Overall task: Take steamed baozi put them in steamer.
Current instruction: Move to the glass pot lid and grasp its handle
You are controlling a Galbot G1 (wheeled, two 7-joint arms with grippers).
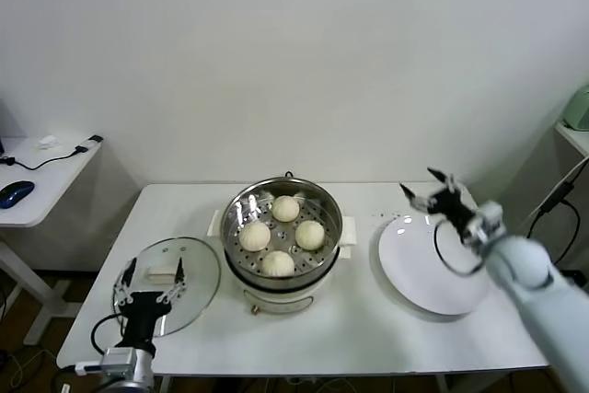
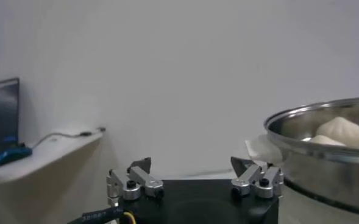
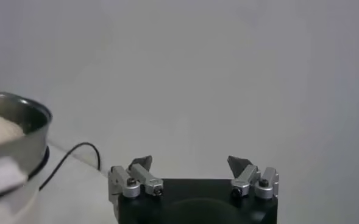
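Nearest you, at the bottom of the head view, the left gripper [image 1: 152, 275] hangs over the near edge of the glass lid [image 1: 189, 273], its fingers spread wide and holding nothing. You can see the lid lying flat on the white table [image 1: 350, 338], its white handle [image 1: 163, 274] between the fingertips as seen from above; whether they touch it you cannot tell.

Just beside the lid stands the steamer [image 1: 282, 236], a shiny steel pot on a cream base, at the middle of the table. All four steamed baozi [image 1: 276, 263] sit inside it on the perforated tray, close together in a diamond. From the left wrist view you see the steamer's rim [image 2: 325, 125] with two buns showing above it.

To the other side, the white plate [image 1: 428, 269] lies flat, near the steamer but apart from it. Your right gripper [image 1: 429, 186] hovers above the plate's far edge, jaws wide apart and empty.

A side desk [image 1: 41, 177] with a blue mouse [image 1: 16, 193] stands off to the left.
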